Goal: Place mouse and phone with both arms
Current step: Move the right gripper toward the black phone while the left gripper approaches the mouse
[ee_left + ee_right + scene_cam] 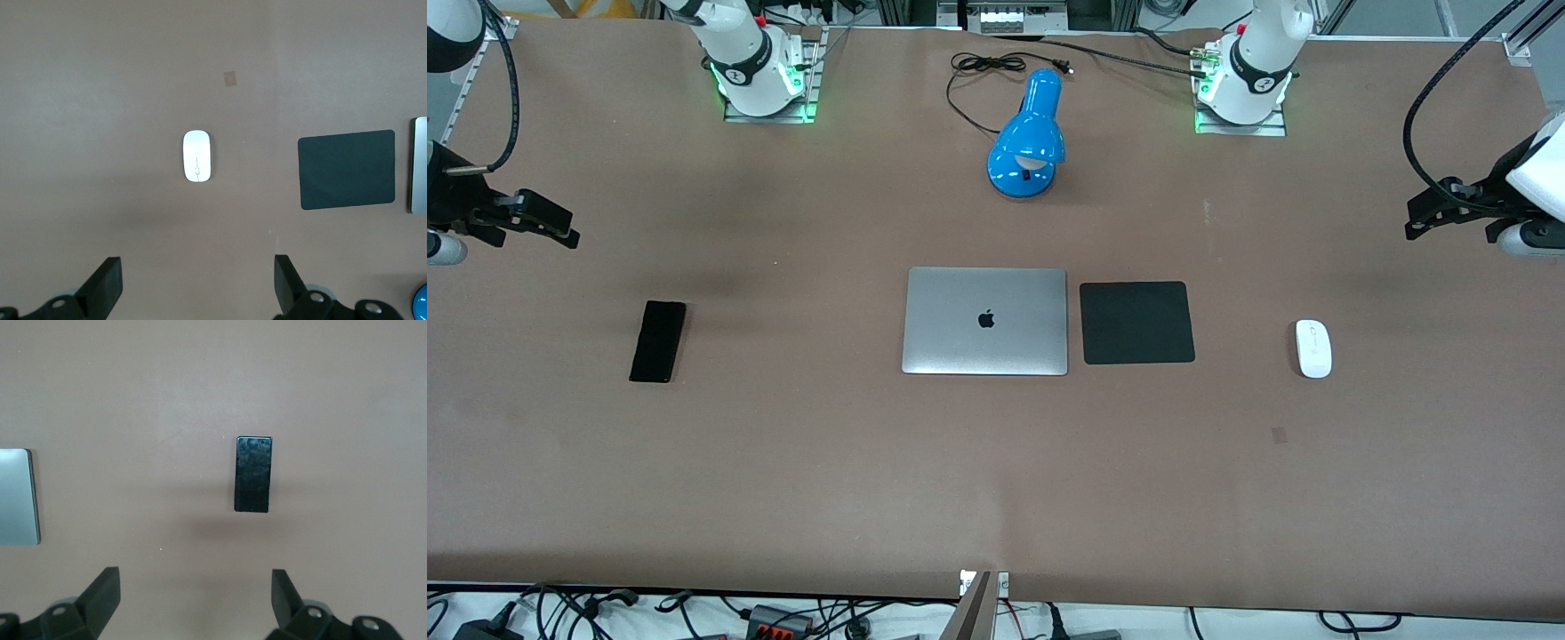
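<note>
The white oval mouse [1313, 348] lies on the brown table toward the left arm's end, beside the black square pad [1136, 322]. It also shows in the left wrist view [197, 156]. The black phone [658, 341] lies toward the right arm's end and shows in the right wrist view [253, 474]. My left gripper [198, 283] is open and empty, up in the air over the table's edge at its arm's end [1423, 218]. My right gripper [195, 597] is open and empty, up over the table's edge at its end [560, 229].
A closed silver laptop [985, 321] lies mid-table beside the black pad. A blue desk lamp [1029, 142] with a black cord stands farther from the front camera than the laptop. A small tape patch [1280, 434] lies nearer the camera than the mouse.
</note>
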